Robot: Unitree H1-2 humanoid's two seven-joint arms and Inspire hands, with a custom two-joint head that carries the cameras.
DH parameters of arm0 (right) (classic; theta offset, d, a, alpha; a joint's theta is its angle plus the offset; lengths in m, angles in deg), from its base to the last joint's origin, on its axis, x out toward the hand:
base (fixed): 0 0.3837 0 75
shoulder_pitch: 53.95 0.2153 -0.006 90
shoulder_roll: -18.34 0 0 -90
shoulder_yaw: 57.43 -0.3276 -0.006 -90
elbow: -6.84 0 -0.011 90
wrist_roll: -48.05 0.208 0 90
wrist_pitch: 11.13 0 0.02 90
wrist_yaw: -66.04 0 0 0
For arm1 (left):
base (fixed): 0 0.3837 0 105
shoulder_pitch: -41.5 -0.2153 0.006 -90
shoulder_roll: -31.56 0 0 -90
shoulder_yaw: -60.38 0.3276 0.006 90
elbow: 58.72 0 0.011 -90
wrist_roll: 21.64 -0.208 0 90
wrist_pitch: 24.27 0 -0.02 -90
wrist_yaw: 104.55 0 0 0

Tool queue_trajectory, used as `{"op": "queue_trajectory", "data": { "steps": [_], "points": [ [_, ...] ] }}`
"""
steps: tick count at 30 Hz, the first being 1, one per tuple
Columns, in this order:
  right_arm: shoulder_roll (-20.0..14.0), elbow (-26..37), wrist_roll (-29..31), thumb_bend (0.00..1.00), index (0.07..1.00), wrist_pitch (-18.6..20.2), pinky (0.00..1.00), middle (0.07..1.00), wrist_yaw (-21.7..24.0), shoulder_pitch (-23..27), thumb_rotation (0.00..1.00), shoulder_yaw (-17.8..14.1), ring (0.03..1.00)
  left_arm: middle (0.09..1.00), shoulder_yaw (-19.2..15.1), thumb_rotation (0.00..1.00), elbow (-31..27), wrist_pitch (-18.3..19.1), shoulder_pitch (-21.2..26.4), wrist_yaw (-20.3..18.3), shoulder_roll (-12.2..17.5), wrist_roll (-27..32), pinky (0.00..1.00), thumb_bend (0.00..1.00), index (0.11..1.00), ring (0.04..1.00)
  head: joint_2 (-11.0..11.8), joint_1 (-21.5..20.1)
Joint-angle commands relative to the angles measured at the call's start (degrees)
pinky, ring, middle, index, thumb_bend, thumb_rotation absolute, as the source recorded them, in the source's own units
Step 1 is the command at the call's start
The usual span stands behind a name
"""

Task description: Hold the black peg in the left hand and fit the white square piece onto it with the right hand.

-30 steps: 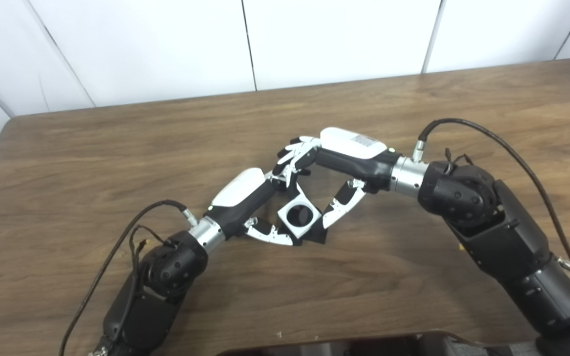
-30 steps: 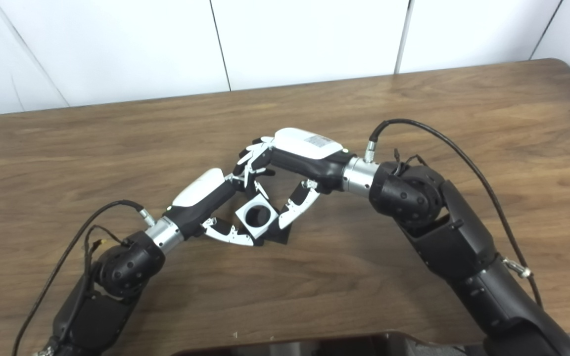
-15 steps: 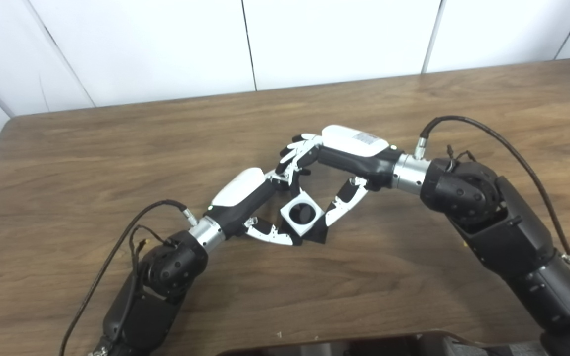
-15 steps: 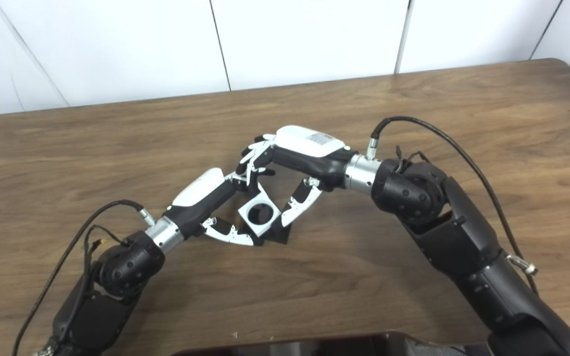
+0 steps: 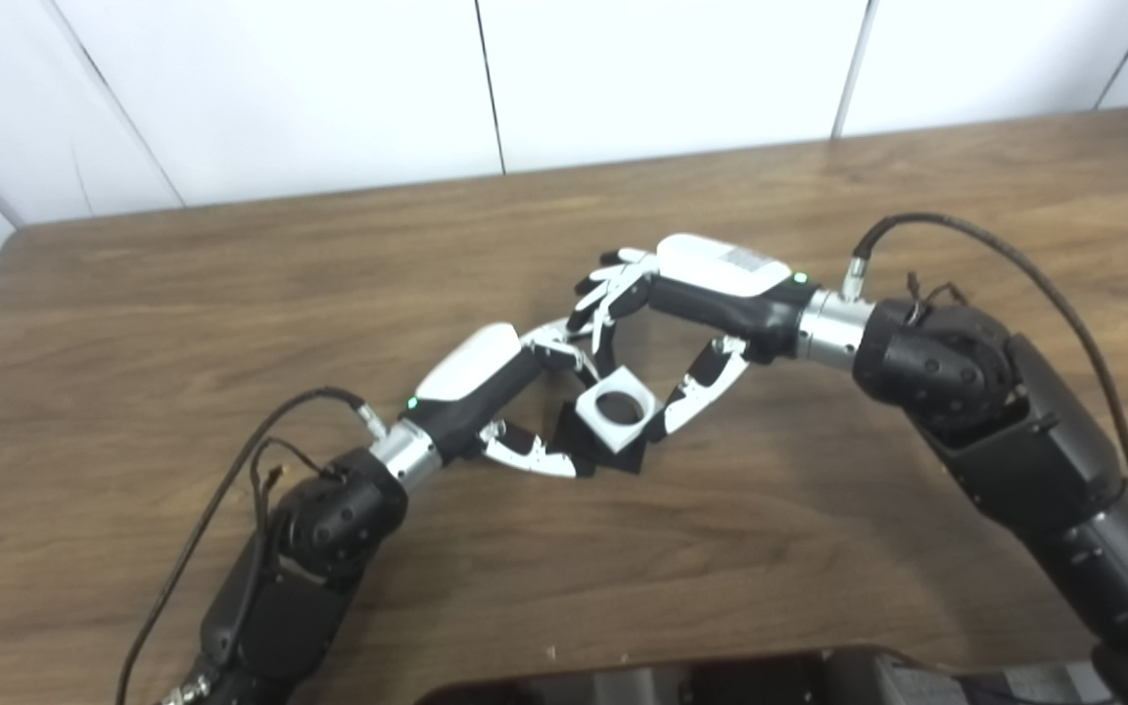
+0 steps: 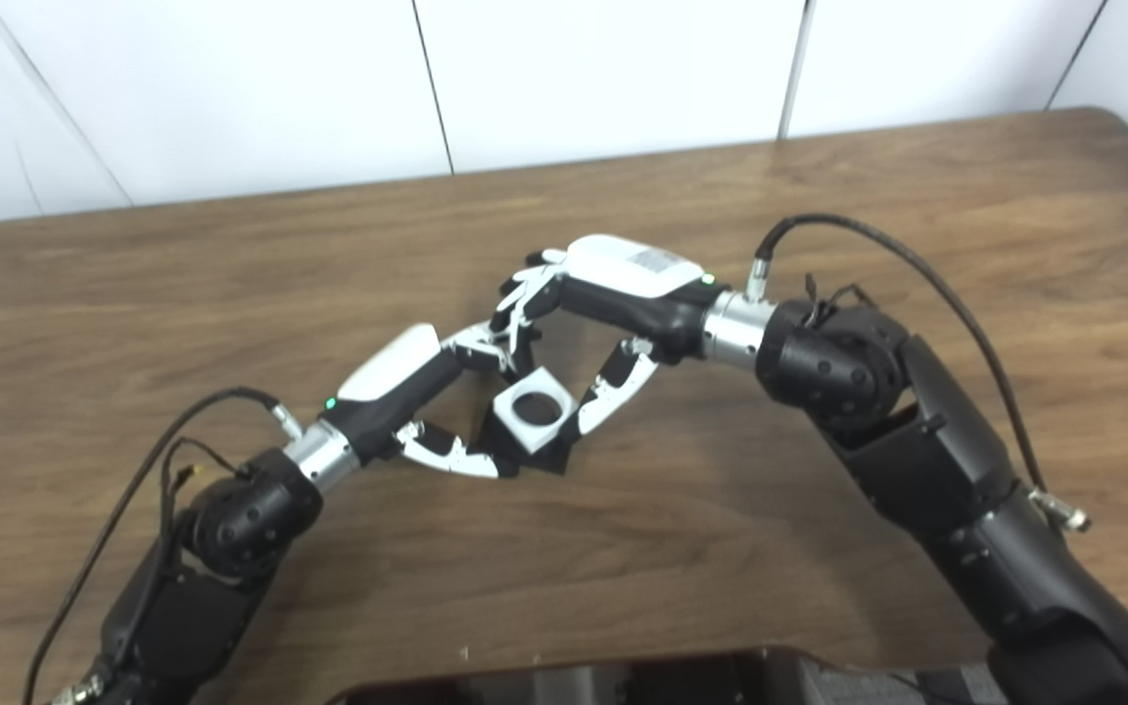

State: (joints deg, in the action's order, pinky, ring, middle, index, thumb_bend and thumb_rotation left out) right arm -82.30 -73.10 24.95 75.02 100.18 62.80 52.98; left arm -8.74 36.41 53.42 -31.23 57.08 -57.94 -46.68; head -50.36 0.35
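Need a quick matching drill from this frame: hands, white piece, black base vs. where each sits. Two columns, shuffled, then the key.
Things:
1. left hand
2. right hand
3. white square piece
4. black peg base

Places or states:
A. between the two hands, round hole facing up
B. reaches in from the right, thumb at the piece's right side
C. on the table, mostly hidden under the white piece
D. reaches in from the left, thumb low beside the base

Pairs: 1-D, 2-B, 3-A, 4-C
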Motion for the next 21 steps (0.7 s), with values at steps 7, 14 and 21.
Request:
{"op": "queue_trajectory", "data": {
  "steps": [7,14,21],
  "points": [
    [-1.2,0.9,0.1,0.52,0.479,-0.5,0.98,0.783,-0.5,1.2,0.14,-1.3,0.894,0.913,0.1,0.09,-0.4,1.2,0.2,-1.3,1.5,-0.4,0.8,0.51,0.497,0.954,-0.4,0.1],
    [-1.4,0.8,0.1,0.52,0.479,-0.3,0.97,0.782,-0.5,1.0,0.14,-1.2,0.891,0.913,-0.1,0.09,-0.7,1.5,0.2,-1.6,1.5,-0.2,0.81,0.51,0.497,0.955,-0.6,0.0],
    [-1.3,0.5,0.2,0.52,0.479,-0.4,0.97,0.782,-0.5,0.8,0.14,-1.0,0.891,0.915,0.0,0.09,-0.8,2.1,0.5,-1.9,1.4,-0.3,0.82,0.51,0.497,0.956,-0.6,0.1]
  ]
}}
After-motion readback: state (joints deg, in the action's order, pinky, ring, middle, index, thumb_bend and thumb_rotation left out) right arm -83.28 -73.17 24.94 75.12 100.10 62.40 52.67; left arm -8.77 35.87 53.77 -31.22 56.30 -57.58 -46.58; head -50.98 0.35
